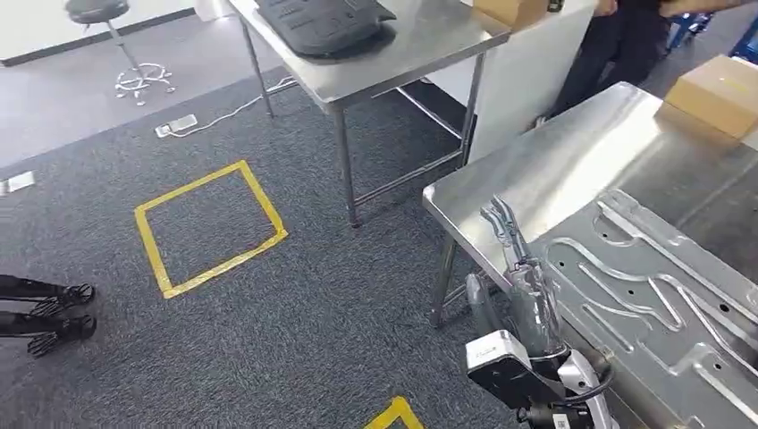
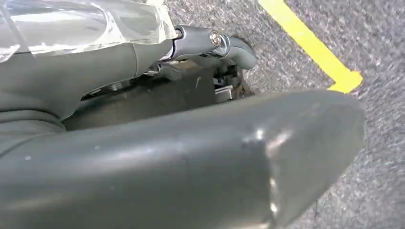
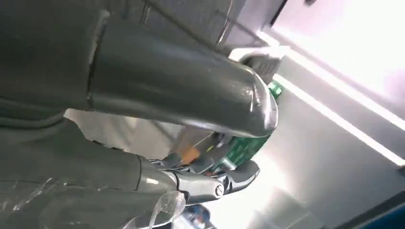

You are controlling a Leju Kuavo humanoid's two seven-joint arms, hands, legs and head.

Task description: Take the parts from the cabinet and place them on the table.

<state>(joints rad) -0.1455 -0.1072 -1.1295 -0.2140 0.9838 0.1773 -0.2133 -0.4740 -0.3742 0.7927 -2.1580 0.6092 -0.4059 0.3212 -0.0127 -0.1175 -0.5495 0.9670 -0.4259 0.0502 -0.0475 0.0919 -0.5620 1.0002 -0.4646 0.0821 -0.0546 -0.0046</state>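
One stamped metal panel (image 1: 661, 295), flat on steel surface (image 1: 554, 170). Right hand (image 1: 514, 246) at panel's near edge; fingers (image 1: 497, 217) extended, grip on panel unclear. Left hand (image 2: 143, 157) above carpet (image 2: 382, 157), fingers' state unclear.

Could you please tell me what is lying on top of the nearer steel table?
A large stamped metal panel and a cardboard box lie on the table; whatever is beneath the panel is covered.

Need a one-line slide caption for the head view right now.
Right hand above the edge of the steel table, beside a large stamped silver metal panel; yellow tape square on grey carpet.
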